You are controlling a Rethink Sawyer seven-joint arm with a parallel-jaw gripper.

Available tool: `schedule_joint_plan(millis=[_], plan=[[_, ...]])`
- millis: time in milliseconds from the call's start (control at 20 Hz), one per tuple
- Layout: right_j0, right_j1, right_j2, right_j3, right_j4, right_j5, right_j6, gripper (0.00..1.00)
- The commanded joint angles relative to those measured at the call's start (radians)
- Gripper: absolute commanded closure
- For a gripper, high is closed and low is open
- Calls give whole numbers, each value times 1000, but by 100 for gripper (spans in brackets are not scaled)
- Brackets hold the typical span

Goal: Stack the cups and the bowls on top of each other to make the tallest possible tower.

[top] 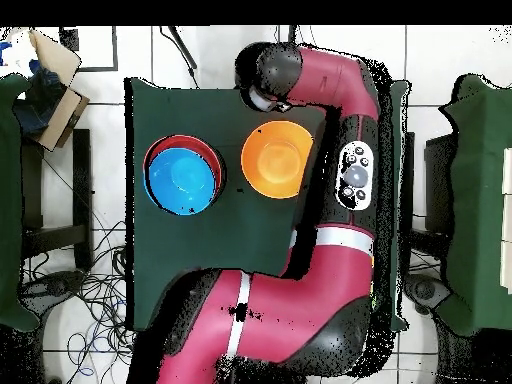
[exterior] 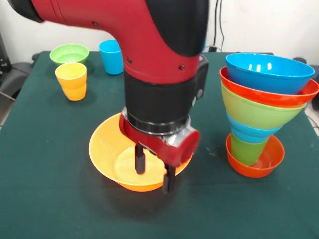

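Six-piece tower (exterior: 264,94), three loose bowls/cups, one orange bowl (exterior: 107,149).

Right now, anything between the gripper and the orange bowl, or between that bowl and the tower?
Nothing visible. The gripper is open, above the table in front of the orange bowl. Bare table separates it from the tower; its top is uncovered.

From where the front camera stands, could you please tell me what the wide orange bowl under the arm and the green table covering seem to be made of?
The wide orange bowl looks like glossy moulded plastic: smooth, evenly coloured, with a soft sheen on its inner wall. The dark green table covering looks like matte cloth, probably felt or similar fabric, since it shows no glare, though its weave cannot be made out.
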Motion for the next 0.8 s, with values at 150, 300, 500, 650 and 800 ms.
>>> schedule_joint_plan(millis=[150,300,500,650,800], plan=[[27,127,14,-123,14,86,170,0],[35,147,-3,-132,18,93,175,0],[32,165,-34,-118,15,89,165,0],[32,170,-63,-113,16,134,149,0],[29,139,-88,-55,27,175,143,0]])
